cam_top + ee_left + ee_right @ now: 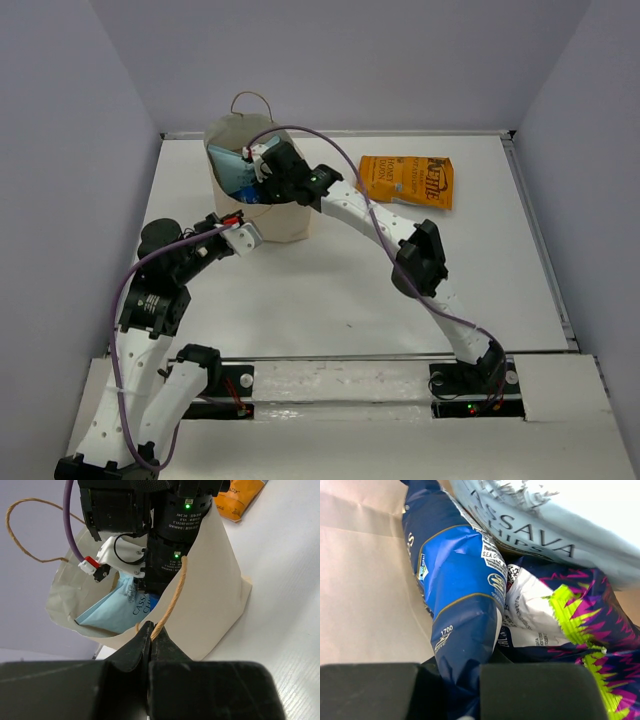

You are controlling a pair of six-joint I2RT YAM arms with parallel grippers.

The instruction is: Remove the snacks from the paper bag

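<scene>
The cream paper bag (285, 218) stands at the back left of the table, mouth up. My left gripper (150, 632) is shut on its near brown loop handle (175, 592). My right gripper (462, 690) is down inside the bag, shut on the end of a dark blue snack bag (457, 595). A light teal packet (545, 525) and a purple packet (580, 615) lie against it inside. The teal packet (117, 610) also shows in the left wrist view. An orange chip bag (406, 181) lies flat on the table to the right of the paper bag.
The right arm (420, 255) arches across the table's middle from its base at front right. The bag's far handle (250, 100) stands up by the back wall. Grey walls close in on three sides.
</scene>
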